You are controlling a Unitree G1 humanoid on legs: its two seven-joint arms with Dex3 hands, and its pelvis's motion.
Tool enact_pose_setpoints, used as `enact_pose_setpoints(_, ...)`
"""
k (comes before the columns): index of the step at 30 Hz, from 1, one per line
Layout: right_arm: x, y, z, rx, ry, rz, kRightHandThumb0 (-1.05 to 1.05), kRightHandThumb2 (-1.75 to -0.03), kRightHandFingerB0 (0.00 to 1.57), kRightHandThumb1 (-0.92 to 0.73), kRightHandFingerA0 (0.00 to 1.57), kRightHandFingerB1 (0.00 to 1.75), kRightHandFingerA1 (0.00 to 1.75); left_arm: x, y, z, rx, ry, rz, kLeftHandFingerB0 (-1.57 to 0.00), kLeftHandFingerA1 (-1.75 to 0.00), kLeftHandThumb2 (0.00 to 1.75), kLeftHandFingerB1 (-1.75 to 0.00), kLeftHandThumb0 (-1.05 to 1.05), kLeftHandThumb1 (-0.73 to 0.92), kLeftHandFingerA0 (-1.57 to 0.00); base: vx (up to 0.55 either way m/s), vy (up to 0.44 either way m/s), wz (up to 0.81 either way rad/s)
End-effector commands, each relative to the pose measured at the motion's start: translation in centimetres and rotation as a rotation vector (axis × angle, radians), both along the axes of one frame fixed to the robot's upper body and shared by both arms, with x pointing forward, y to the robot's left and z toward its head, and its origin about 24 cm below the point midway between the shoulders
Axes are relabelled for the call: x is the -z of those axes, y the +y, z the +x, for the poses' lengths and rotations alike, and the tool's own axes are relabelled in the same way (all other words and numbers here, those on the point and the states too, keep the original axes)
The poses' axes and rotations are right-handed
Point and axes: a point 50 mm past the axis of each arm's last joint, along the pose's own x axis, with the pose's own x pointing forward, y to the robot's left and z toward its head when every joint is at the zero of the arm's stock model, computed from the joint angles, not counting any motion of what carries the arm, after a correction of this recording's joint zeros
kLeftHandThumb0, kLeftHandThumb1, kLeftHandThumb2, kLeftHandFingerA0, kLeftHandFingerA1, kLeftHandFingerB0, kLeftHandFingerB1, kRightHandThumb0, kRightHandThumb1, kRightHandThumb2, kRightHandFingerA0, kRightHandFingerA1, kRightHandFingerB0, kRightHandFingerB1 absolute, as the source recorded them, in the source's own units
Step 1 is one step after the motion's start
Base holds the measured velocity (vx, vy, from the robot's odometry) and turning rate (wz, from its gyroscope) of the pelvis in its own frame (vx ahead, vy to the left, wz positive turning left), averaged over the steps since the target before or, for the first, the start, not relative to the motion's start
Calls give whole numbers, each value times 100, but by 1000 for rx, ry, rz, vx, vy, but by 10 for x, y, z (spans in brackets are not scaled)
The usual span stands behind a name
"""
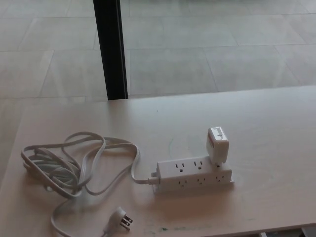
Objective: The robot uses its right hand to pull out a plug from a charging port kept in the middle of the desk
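Neither hand shows in the picture, so I cannot tell how the right one stands. The plug [217,144] sits upright in the power strip [195,174] mid-desk [276,128] (at its right end). Best to pinch its sides and pull straight up.

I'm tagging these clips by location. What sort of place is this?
Probably an office or lab: a pale desk stands on a floor of large grey tiles, with a black post behind it. On the desk lie a white power strip and its loose cord.
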Motion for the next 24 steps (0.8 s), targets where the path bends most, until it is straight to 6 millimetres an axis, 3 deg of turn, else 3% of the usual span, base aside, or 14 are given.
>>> enact_pose_setpoints(1,-23,-19,13,78,-92,-62,-99,-86,42,-30,95,96,82,-9,9,0,-42,-69,28,-67,-121,58,-48,-57,54,-84,0,0,0)
enact_pose_setpoints(3,-30,-23,16,78,-102,-88,-103,-58,18,-52,90,114,74,-8,8,-2,-26,-59,31,-67,-112,58,-48,-56,55,-88,0,0,0)
enact_pose_setpoints(6,-49,-29,37,67,-212,-121,-105,-58,2,-55,91,121,79,-8,8,-2,-21,-54,39,-68,-105,58,-48,-56,55,-90,0,0,0)
enact_pose_setpoints(7,-68,-32,58,45,-284,-164,-105,-94,0,-45,94,82,76,-9,8,-1,-11,-60,36,-66,-100,57,-46,-55,56,-88,0,0,0)
enact_pose_setpoints(8,-81,-33,70,23,-303,-182,-105,-58,0,-59,97,107,72,-9,8,-1,-18,-66,33,-67,-106,57,-47,-55,55,-88,0,0,0)
enact_pose_setpoints(9,-95,-33,82,-1,-334,-195,-105,-95,4,-50,96,82,73,-9,8,-1,-17,-61,35,-67,-109,58,-47,-56,55,-89,0,0,0)
enact_pose_setpoints(10,-108,-32,93,-36,-399,-195,-103,-55,0,-60,101,105,68,-9,8,-1,-21,-65,28,-67,-111,58,-47,-56,55,-87,0,0,0)
enact_pose_setpoints(11,-120,-30,104,-73,-429,-222,-105,-95,12,-50,97,84,65,-9,8,0,-18,-56,31,-66,-113,57,-47,-56,56,-85,0,0,0)
enact_pose_setpoints(14,-156,-20,134,-148,-537,-232,-105,-59,30,-54,122,91,62,-9,8,-1,-11,-50,45,-67,-105,57,-47,-57,56,-86,0,0,0)
enact_pose_setpoints(16,-188,0,163,-274,-633,-292,-96,-89,30,-44,120,69,84,-9,8,-1,-15,-56,37,-68,-114,58,-47,-56,55,-86,0,0,0)
enact_pose_setpoints(18,-207,13,177,-340,-673,-315,-90,-58,31,-60,117,59,80,-9,8,-1,-20,-59,37,-68,-112,58,-47,-56,55,-87,0,0,0)
enact_pose_setpoints(20,-207,15,178,-343,-670,-313,-90,-58,31,-60,117,59,80,-8,8,-2,-21,-56,37,-68,-112,58,-47,-56,55,-87,0,0,0)
enact_pose_setpoints(21,-221,27,189,-408,-692,-337,-87,-89,16,-53,94,41,84,-8,8,-3,-22,-55,35,-67,-105,58,-47,-56,56,-87,0,0,0)
enact_pose_setpoints(24,-269,83,229,-625,-788,-408,-78,-85,11,-47,87,40,80,-8,8,-4,-25,-64,27,-68,-103,58,-48,-56,55,-89,0,0,0)
